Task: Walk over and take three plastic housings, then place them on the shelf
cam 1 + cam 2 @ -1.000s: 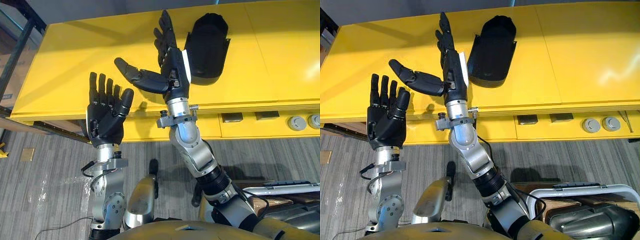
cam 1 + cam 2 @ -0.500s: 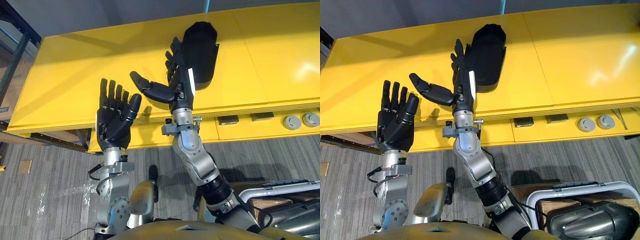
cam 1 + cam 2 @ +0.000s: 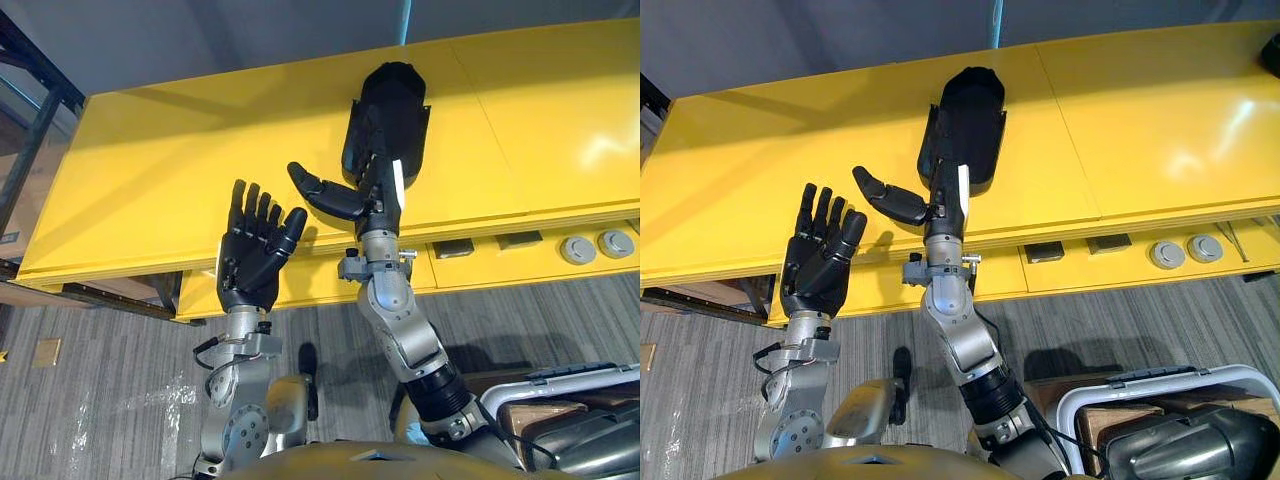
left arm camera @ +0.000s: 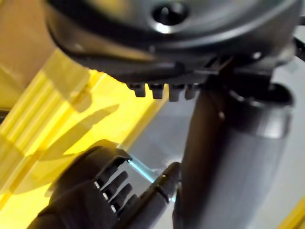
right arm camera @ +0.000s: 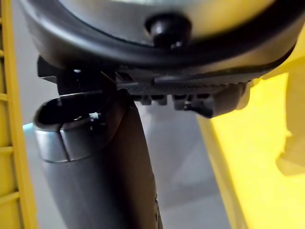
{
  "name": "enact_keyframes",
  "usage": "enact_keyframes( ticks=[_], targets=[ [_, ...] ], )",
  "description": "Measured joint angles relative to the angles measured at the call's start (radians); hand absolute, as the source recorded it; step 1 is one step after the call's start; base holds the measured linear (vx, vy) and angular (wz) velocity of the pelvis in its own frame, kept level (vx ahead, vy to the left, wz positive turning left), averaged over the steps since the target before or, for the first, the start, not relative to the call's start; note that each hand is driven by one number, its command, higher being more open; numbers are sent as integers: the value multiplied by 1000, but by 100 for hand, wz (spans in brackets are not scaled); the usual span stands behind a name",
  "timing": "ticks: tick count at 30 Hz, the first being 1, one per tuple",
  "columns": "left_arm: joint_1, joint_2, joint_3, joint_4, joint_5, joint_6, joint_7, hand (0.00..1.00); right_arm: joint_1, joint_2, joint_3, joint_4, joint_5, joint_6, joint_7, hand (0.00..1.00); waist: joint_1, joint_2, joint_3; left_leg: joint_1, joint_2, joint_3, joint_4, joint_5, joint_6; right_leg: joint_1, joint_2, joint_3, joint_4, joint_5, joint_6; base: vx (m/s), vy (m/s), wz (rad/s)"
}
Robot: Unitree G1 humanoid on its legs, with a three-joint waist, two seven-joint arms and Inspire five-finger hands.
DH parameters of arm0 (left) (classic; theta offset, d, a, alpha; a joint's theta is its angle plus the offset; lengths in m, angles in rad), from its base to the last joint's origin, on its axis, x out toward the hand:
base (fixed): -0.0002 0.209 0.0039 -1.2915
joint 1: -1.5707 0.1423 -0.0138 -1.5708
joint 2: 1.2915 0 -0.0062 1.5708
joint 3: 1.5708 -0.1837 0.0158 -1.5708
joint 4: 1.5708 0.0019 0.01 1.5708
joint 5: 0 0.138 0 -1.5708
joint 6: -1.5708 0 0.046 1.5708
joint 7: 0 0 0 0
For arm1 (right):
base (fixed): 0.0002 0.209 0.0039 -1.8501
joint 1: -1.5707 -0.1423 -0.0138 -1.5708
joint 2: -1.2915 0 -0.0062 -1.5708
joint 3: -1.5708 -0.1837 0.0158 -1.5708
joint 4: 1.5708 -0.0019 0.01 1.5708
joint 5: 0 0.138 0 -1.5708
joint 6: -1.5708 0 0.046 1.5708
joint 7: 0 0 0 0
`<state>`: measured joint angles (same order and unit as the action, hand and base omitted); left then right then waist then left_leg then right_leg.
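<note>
One black plastic housing (image 3: 392, 105) lies on the yellow table (image 3: 150, 170), rounded end away from me. My right hand (image 3: 380, 188) is open at its near end, with straight fingers reaching onto the housing's near-left edge and the thumb (image 3: 322, 194) stretched out to the left. It does not grip the housing. My left hand (image 3: 250, 262) is open, palm up with fingers straight, above the table's front edge and to the left of the right hand. It holds nothing. In the right eye view the housing (image 3: 965, 120) and both hands stand the same way.
The table's front edge (image 3: 500, 215) runs across the view, with two round knobs (image 3: 597, 246) and dark slots below it at the right. A dark metal frame (image 3: 30, 110) stands at the table's left end. Grey floor (image 3: 90, 400) lies below.
The camera has shifted. My right hand has gone from beside the housing's left edge to its near end, fingers now on it. My left hand has dropped slightly.
</note>
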<state>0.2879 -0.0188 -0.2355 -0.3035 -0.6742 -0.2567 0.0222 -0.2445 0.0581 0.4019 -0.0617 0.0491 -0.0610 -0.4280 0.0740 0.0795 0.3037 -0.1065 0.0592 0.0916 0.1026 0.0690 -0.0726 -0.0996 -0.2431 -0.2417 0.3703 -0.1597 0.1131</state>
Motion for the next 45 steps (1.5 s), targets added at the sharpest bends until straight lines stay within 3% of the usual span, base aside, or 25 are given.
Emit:
enact_keyframes(
  ticks=[13,27,37,41,45],
  targets=[
    [33,34,-3,1,0,0,2,100,36,-29,-53,0,-5,10,-5,100,-26,5,-19,45,-11,0,-41,10,2,38,-1,1,-28,7,9,3,0,0],
    [34,64,6,1,1,7,5,100,46,-65,-162,14,-3,-18,8,100,-32,3,-21,48,-14,-1,-45,16,13,74,12,-1,-110,59,16,0,0,0],
    [34,72,23,1,1,22,5,100,72,-104,-187,29,17,-68,119,100,-37,2,-21,54,-14,-4,-53,19,13,85,17,-5,-131,67,12,-6,2,0],
    [32,77,41,1,1,27,-8,100,80,-150,-189,29,61,-81,281,100,-51,1,-21,53,-13,-8,-53,19,13,101,23,-12,-159,86,16,4,0,1],
    [30,78,59,-2,7,39,-17,100,95,-173,-184,25,139,-100,359,100,-49,-6,-24,54,-12,-13,-53,18,14,117,28,-18,-183,97,17,6,2,2]
  ],
)
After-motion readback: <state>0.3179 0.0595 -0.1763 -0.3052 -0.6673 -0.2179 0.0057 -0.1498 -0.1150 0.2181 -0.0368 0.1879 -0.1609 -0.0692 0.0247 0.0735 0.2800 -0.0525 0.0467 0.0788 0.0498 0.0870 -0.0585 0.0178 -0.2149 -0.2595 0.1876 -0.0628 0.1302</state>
